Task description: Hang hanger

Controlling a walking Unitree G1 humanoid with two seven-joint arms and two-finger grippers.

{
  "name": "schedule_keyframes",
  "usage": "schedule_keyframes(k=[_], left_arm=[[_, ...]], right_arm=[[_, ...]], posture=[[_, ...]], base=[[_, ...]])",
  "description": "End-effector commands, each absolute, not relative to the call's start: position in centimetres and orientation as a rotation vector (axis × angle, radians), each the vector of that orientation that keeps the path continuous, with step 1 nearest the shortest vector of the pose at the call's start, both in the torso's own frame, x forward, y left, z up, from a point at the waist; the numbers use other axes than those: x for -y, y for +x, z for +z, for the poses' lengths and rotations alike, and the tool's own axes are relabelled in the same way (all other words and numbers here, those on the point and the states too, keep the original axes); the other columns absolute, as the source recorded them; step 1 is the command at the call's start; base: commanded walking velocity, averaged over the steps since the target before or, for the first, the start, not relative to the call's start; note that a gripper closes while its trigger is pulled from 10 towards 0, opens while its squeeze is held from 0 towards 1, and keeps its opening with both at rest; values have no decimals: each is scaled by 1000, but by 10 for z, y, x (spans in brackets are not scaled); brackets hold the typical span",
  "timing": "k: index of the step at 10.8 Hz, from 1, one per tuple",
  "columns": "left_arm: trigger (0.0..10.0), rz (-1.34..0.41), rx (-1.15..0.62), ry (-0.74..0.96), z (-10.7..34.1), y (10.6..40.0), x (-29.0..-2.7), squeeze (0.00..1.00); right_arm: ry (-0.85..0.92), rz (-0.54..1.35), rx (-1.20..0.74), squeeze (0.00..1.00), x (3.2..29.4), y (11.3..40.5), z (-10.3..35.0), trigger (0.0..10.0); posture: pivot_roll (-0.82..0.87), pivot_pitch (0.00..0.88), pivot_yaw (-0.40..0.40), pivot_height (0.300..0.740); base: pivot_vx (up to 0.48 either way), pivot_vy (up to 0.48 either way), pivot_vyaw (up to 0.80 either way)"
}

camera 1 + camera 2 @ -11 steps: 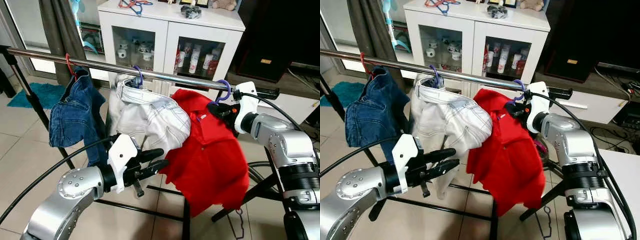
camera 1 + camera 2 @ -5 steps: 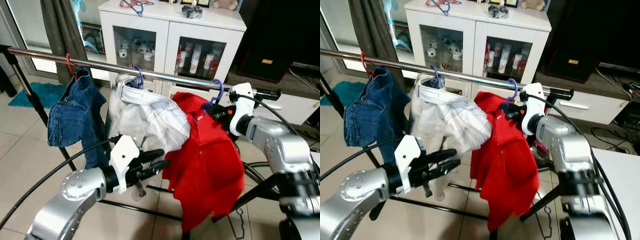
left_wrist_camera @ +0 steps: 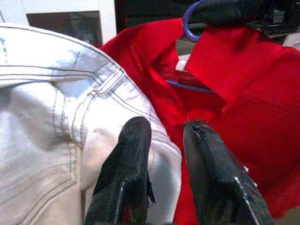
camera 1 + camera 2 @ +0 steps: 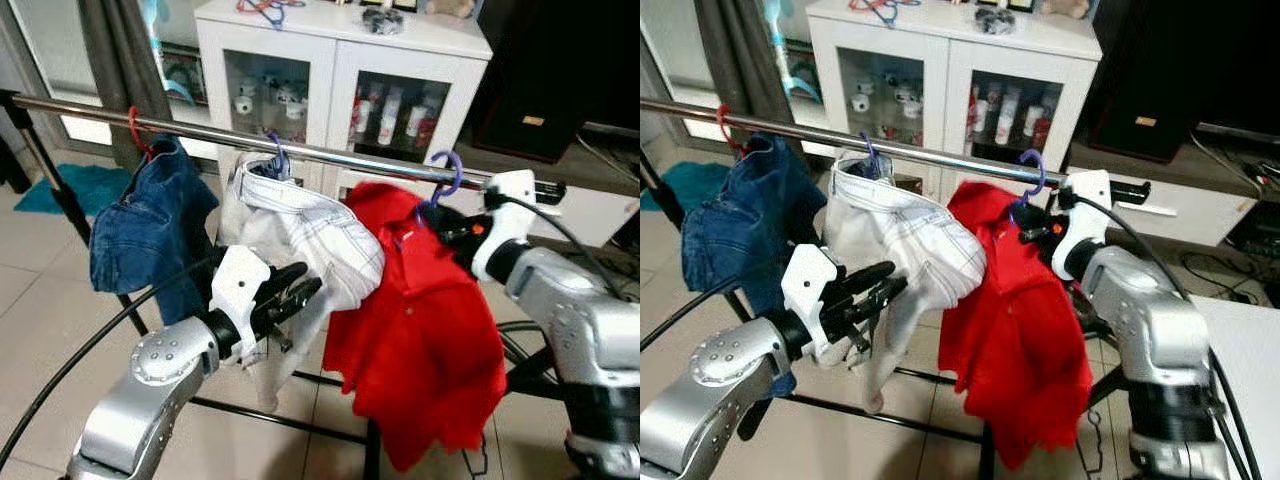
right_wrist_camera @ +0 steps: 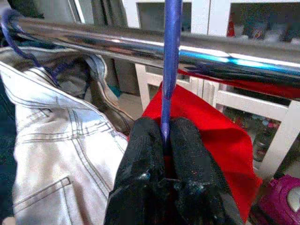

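A purple hanger [image 4: 446, 168] carries a red shirt [image 4: 425, 320]. My right gripper [image 4: 452, 228] is shut on the hanger's neck, just below the hook. In the right wrist view both fingertips [image 5: 146, 140] pinch the purple stem [image 5: 169, 70], which rises across the chrome rail [image 5: 140, 44]. The hook curves over the rail [image 4: 200, 133] near its right end; whether it rests on the rail I cannot tell. My left gripper [image 4: 298, 288] is open at the lower fold of the white jeans [image 4: 300, 230], its fingers [image 3: 133, 154] slightly apart and holding nothing.
Blue jeans [image 4: 145, 235] hang on a red hanger at the rail's left, the white jeans on a purple hanger in the middle. A white glass-door cabinet [image 4: 340, 60] stands behind the rack. Black rack legs [image 4: 300, 425] cross the tiled floor. A teal mat [image 4: 60, 185] lies far left.
My right gripper swung the hanger and red shirt left, then back right and slightly up at the rail. My left gripper moved toward the white jeans.
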State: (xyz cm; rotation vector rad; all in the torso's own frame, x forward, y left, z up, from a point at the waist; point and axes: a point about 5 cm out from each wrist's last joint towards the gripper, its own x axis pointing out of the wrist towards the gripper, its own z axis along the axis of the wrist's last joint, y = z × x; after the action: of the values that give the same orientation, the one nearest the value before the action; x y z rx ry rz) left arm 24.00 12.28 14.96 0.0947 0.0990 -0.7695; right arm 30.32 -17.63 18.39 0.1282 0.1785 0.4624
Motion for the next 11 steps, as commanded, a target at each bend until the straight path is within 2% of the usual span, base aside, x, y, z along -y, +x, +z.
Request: schedule_keyframes(k=[1,5,11], left_arm=[[10000,-760,-99,104,150,240,-122,0],[10000,-759,-118,120,147,239,-121,0],[10000,-753,-129,109,145,236,-121,0]], right_arm=[[150,466,-135,0,175,298,193,0],[122,436,-200,0,170,276,174,0],[198,335,-164,0,165,254,169,0]], posture=[[47,0,-76,740],[47,0,-84,740],[41,0,-86,740]], base=[[0,0,0],[0,0,0],[-293,0,0]])
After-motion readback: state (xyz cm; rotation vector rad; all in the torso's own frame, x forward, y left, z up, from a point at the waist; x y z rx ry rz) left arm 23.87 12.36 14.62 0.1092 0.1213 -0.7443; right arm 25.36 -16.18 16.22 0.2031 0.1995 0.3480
